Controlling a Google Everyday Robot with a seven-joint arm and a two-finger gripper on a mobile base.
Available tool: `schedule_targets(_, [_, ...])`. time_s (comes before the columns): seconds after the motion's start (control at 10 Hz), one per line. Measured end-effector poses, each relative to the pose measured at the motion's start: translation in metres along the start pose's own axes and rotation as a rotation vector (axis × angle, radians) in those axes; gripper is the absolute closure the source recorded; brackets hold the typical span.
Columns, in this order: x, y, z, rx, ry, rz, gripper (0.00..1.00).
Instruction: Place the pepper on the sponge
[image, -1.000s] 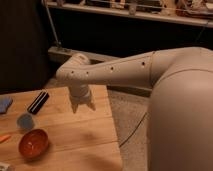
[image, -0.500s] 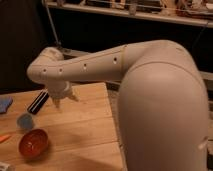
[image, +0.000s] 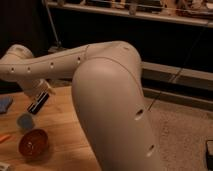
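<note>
Over the last second the arm (image: 100, 85) has swung steadily to its left across the table (image: 60, 127). This has carried the gripper (image: 42, 91) from above the middle of the wood to a spot right over a black bar (image: 38, 104), which lies well below its tip. The bulk of the arm now fills the middle of the view. The gripper is part open and has hold of nothing, though its tip is dim and blends with the bar below. The sponge (image: 5, 103), a flat blue pad, lies a little to the gripper's left at about the same depth, and the part that shows has nothing orange on it. The pepper (image: 3, 137) is, as best I can judge, the thin orange strip lying nearer the camera and further left than the gripper. It sits past a small blue cup (image: 25, 121) and beside an orange bowl (image: 34, 143). So the sweep has brought the gripper into the corner where both task things lie, with pepper and sponge apart.
</note>
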Motion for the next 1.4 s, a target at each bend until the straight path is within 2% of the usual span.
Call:
schedule_targets(0.1, [-0.015, 0.015, 0.001, -0.031, -0.030, -0.098, 0.35])
schedule_targets(0.2, [-0.025, 0.035, 0.000, -0.080, -0.053, -0.216, 0.35])
schedule_targets(0.4, [-0.020, 0.070, -0.002, -0.176, -0.047, -0.421, 0.35])
schedule_targets(0.7, [-0.002, 0.102, -0.007, -0.262, -0.018, -0.626, 0.35])
schedule_targets(0.9, [0.001, 0.108, -0.007, -0.277, -0.014, -0.662, 0.35])
schedule_targets(1.3, [0.002, 0.107, -0.007, -0.274, -0.012, -0.663, 0.35])
schedule_targets(1.4, [0.004, 0.107, -0.006, -0.261, 0.005, -0.680, 0.35])
